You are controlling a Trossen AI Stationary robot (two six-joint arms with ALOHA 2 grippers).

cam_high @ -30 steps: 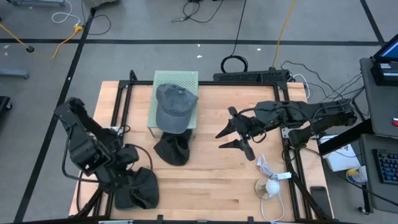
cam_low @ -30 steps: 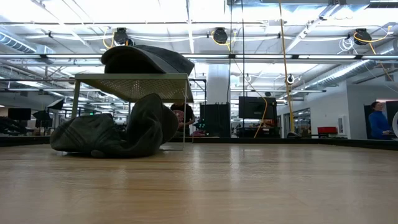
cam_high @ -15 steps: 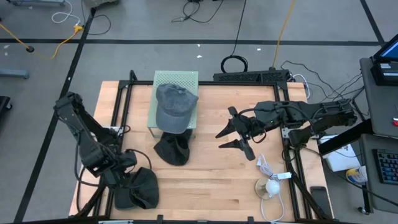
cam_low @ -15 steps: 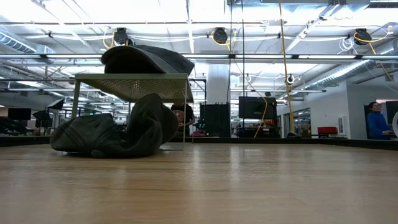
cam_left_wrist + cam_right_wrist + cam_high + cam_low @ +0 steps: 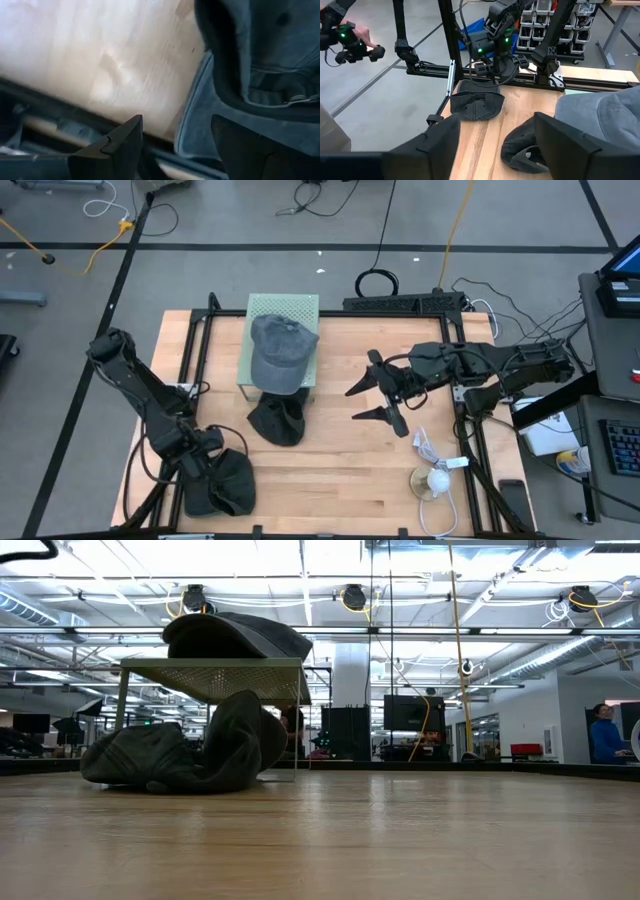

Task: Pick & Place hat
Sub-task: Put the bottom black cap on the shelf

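A grey cap (image 5: pixel 281 350) sits crown up on a pale green mesh stand (image 5: pixel 300 308). A dark hat (image 5: pixel 277 422) lies crumpled on the table in front of the stand, also in the low view (image 5: pixel 190 755). Another dark hat (image 5: pixel 225 483) lies at the table's near left corner. My left gripper (image 5: pixel 196 470) points down over that hat's left edge. Its open fingers straddle the brim edge (image 5: pixel 197 125); I see no touch. My right gripper (image 5: pixel 352 405) hangs open, high over the table's right half, pointing toward the stand.
A white cable with a round plug (image 5: pixel 435 478) lies near the right front. Black frame rails (image 5: pixel 200 350) border the table's left and far sides. A person's hand with a controller (image 5: pixel 350 40) shows beyond the left edge. Bare wood lies between the hats and my right gripper.
My left gripper has come down toward the dark hat at the near left corner, tipping to point straight down, its fingers still open. My right gripper has stayed in place and spread its fingers a little wider. The hats have not moved.
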